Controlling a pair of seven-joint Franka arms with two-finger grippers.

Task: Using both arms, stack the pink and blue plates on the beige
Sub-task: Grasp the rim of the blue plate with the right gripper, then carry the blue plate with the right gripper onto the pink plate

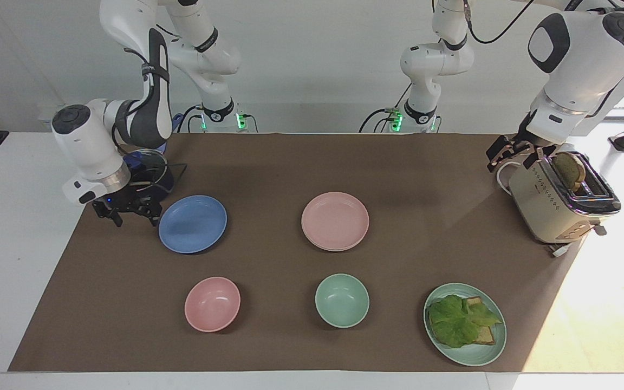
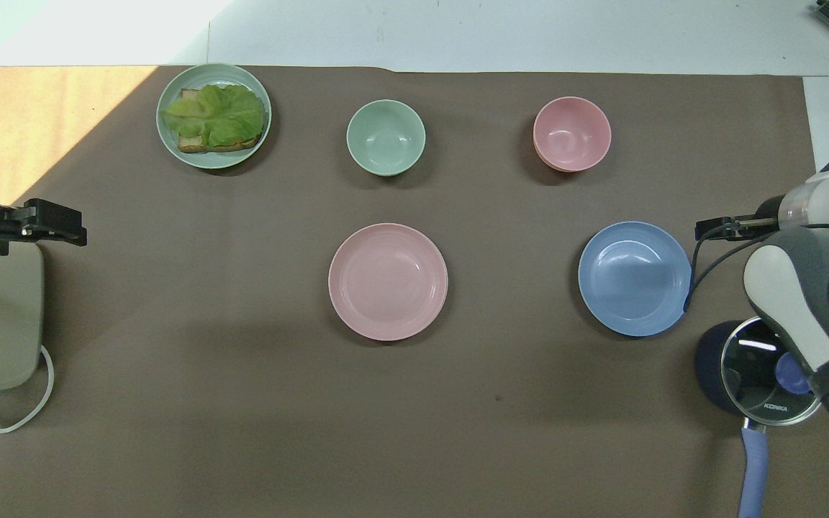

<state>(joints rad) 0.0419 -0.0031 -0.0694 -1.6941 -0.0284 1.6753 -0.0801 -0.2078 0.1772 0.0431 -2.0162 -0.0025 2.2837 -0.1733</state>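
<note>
Fingers spread on both — right gripper (image 1: 128, 210) beside the blue plate (image 1: 193, 223), left gripper (image 1: 508, 153) waiting by the toaster (image 1: 558, 203); pink plate (image 1: 335, 220) looks stacked, blue left.

A white tabletop (image 1: 25, 227) carries a brown mat (image 1: 268, 162). On the mat: blue plate (image 1: 193, 223) at centre-left, pink plate (image 1: 335, 220) at centre, pink bowl (image 1: 212, 304) and green bowl (image 1: 342, 300) lower down, sandwich plate (image 1: 493, 346) at lower right, toaster (image 1: 550, 211) at right, saucepan (image 2: 717, 367) at upper left.
</note>
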